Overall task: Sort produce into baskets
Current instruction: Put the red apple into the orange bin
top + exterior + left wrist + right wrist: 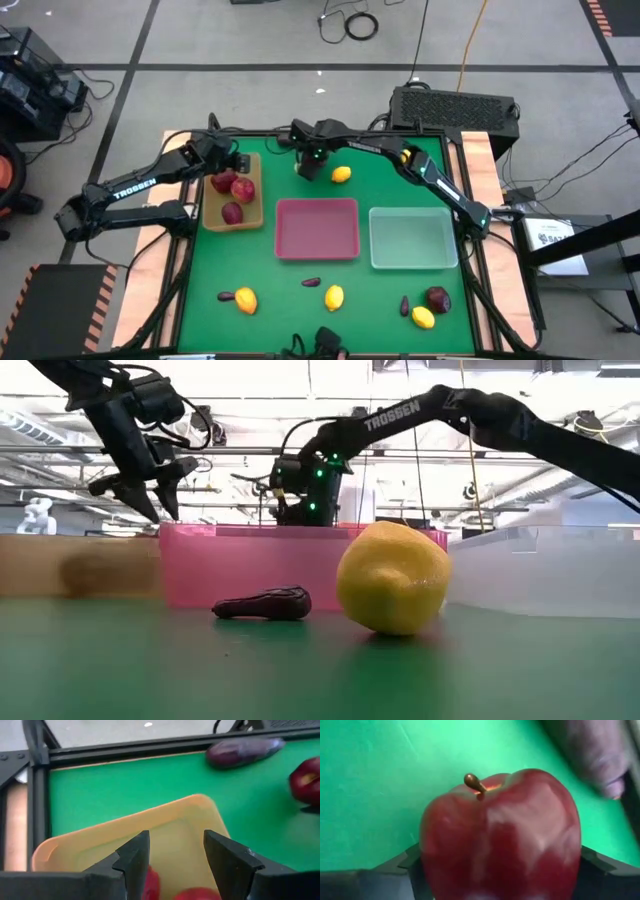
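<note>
Inside tan tray (252, 212): three red apples (232, 186).

we record a green desk (300, 310) with a black frame. the tan tray (250, 215) holds dark-red apples (233, 189). the middle tray (317, 229) is pink-red; the third tray (412, 238) is pale-green and translucent. loose lemons (334, 297) are yellow, and the small eggplant pieces (311, 282) are dark purple. both arms are dark, with white lettering on the left arm (135, 188). the right gripper (500, 870) has black jaws around a glossy dark-red apple (502, 840) with a brown stem. the left gripper (175, 855) has black jaws over the tan tray.
</note>
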`<action>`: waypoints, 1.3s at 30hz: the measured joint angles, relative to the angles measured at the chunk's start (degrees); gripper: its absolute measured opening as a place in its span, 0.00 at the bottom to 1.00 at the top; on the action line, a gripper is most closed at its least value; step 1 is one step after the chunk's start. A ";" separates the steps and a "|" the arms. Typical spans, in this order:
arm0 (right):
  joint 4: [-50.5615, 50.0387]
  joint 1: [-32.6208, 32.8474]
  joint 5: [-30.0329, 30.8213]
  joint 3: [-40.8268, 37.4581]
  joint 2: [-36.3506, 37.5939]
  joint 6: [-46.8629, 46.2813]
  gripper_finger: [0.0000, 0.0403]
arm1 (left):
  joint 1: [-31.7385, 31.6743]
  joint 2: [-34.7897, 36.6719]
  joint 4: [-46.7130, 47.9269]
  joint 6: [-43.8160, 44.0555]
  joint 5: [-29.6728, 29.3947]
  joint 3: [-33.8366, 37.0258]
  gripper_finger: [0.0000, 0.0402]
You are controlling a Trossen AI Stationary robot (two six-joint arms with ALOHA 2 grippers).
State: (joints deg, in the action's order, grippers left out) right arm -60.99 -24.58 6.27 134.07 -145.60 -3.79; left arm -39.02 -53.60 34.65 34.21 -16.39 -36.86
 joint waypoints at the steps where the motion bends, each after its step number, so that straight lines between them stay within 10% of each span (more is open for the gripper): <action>1: -0.30 0.00 0.01 0.88 0.02 0.00 0.74 | 0.02 0.00 0.39 -0.02 -0.06 0.00 0.48; 39: 52.75 18.58 -21.54 0.76 -4.53 -1.23 0.77 | -14.48 -0.04 1.90 -13.66 -0.14 0.00 0.35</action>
State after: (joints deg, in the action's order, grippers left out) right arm -8.24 -6.00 -15.27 134.82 -150.13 -5.03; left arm -53.49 -53.65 36.55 20.55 -16.53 -36.86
